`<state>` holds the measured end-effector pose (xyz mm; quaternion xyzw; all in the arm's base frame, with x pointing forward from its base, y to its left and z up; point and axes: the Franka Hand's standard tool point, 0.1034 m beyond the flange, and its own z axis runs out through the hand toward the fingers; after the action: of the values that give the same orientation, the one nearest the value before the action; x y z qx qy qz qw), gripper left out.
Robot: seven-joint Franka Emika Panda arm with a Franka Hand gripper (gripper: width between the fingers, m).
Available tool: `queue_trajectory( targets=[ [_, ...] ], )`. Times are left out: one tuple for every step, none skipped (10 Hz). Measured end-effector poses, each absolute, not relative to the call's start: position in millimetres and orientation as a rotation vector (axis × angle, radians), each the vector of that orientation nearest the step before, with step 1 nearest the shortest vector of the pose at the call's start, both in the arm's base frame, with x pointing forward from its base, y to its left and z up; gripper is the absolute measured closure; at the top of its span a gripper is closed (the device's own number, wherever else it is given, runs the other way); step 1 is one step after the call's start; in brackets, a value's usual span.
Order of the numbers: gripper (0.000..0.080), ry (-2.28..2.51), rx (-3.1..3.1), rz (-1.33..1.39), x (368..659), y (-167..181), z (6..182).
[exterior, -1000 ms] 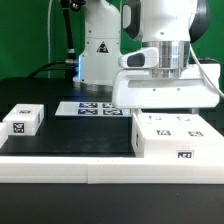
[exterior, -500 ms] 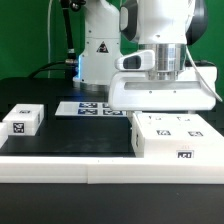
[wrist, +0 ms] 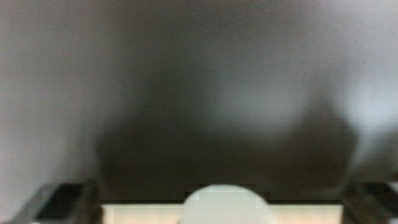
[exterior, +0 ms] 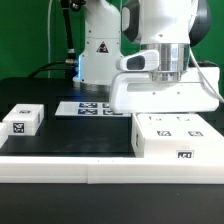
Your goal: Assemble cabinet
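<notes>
In the exterior view my gripper [exterior: 166, 76] hangs over the right side of the table and is mostly open, holding nothing. Its fingertips are hidden by the cabinet body. Just below lies the white box-like cabinet body [exterior: 172, 136], with square tags on its top and front. The gripper's wide white housing hovers a little above it, apart from it. In the wrist view the gripper [wrist: 217, 206] shows dark fingers [wrist: 61, 202] at both lower corners, spread wide, with a blurred grey surface filling the picture and a white round shape [wrist: 221, 205] between them.
A small white tagged block [exterior: 22, 120] lies at the exterior view's left on the black table [exterior: 80, 135]. The marker board [exterior: 92, 107] lies at the back middle. The robot base [exterior: 98, 50] stands behind it. A white ledge [exterior: 60, 168] runs along the front.
The gripper has shifted slightly lower in the exterior view. Nothing else has moved.
</notes>
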<state>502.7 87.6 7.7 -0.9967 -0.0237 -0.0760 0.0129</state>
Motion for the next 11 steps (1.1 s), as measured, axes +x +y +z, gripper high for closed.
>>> queue_trajectory(
  targets=[
    [0.0317, -0.077, -3.105, -0.241, 502.7, 87.6, 7.8],
    [0.0463, -0.085, -3.105, -0.247, 502.1, 87.5, 7.6],
    [0.0586, -0.084, -3.105, -0.246, 502.0, 87.3, 7.4],
    [0.0586, -0.084, -3.105, -0.246, 501.8, 87.2, 7.4],
    [0.0584, -0.083, -3.104, -0.25, 501.7, 87.1, 7.3],
    [0.0584, -0.083, -3.104, -0.25, 501.8, 87.1, 7.3],
    [0.0584, -0.083, -3.104, -0.25, 501.8, 87.1, 7.3],
    [0.0584, -0.083, -3.104, -0.25, 501.8, 87.1, 7.3],
    [0.0584, -0.083, -3.104, -0.25, 501.8, 87.1, 7.3],
    [0.0584, -0.083, -3.104, -0.25, 501.8, 87.1, 7.3],
    [0.0584, -0.084, -3.104, -0.25, 501.8, 87.2, 7.7]
  ],
)
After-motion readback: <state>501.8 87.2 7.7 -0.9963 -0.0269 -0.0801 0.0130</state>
